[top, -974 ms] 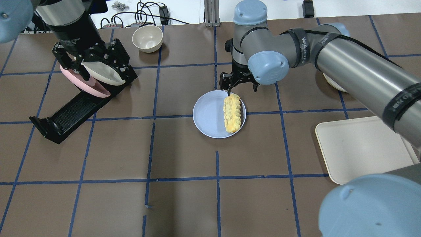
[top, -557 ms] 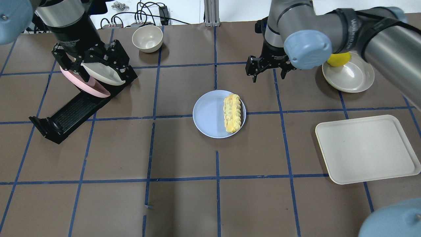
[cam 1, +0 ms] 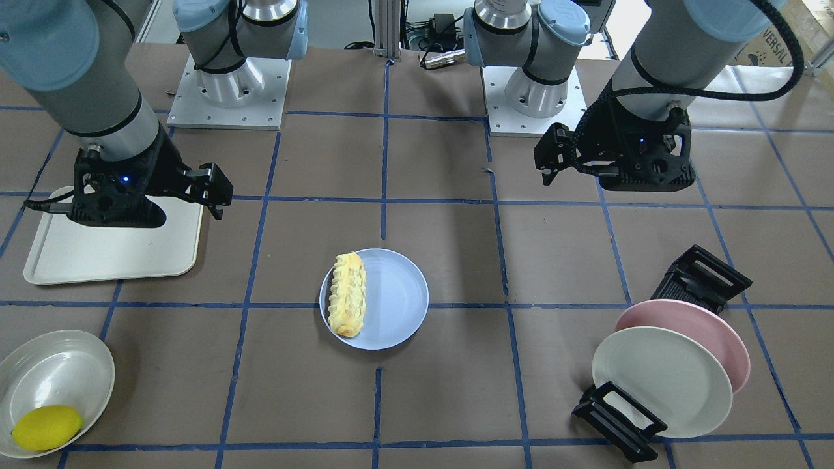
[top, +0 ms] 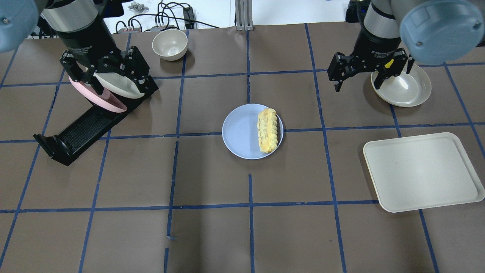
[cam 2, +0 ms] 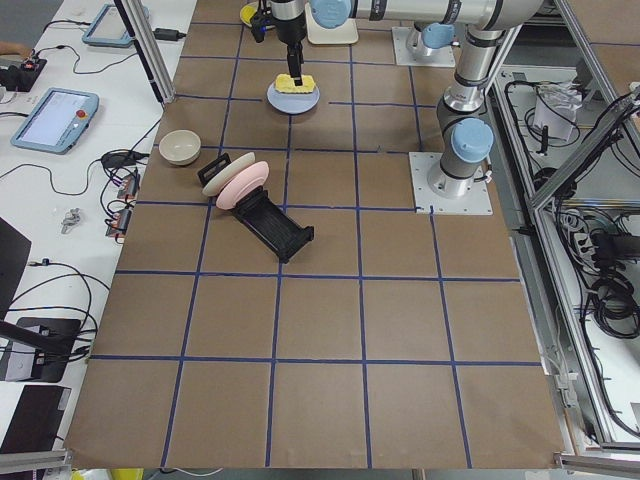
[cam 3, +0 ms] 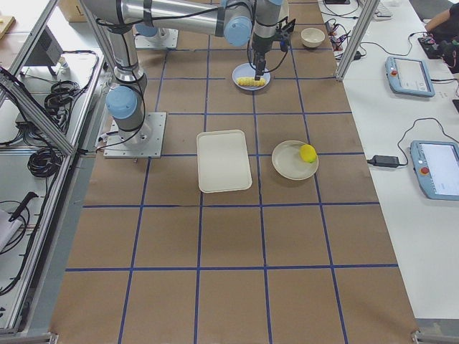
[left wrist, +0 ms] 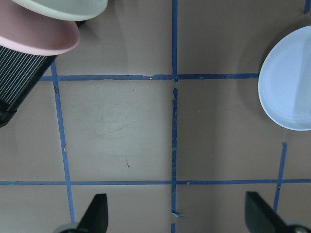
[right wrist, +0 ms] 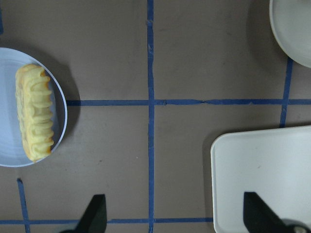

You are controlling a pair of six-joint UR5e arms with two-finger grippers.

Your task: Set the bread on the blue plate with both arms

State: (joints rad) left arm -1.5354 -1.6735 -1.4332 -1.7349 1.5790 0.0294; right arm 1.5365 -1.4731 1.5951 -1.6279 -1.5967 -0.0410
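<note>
The bread (top: 268, 130) lies flat on the right half of the blue plate (top: 238, 132) at the table's middle; it also shows in the front view (cam 1: 347, 294) and the right wrist view (right wrist: 34, 112). My right gripper (top: 373, 76) is open and empty, well off to the plate's right, above the edge of a cream plate (top: 402, 89). Its fingertips (right wrist: 95, 214) frame bare table. My left gripper (top: 102, 76) is open and empty, high above the dish rack (top: 81, 127) at the far left. The left wrist view shows the blue plate's edge (left wrist: 291, 87).
The rack holds a pink plate (top: 96, 100) and a cream-white plate (top: 115, 86). A cream bowl (top: 169, 44) stands at the back. A lemon (cam 1: 47, 426) lies on the cream plate. A white tray (top: 422, 170) lies at the right.
My right gripper has drawn away from the bread's far end, moving right and back to the cream plate. The bread stays on the blue plate. The left arm has not moved.
</note>
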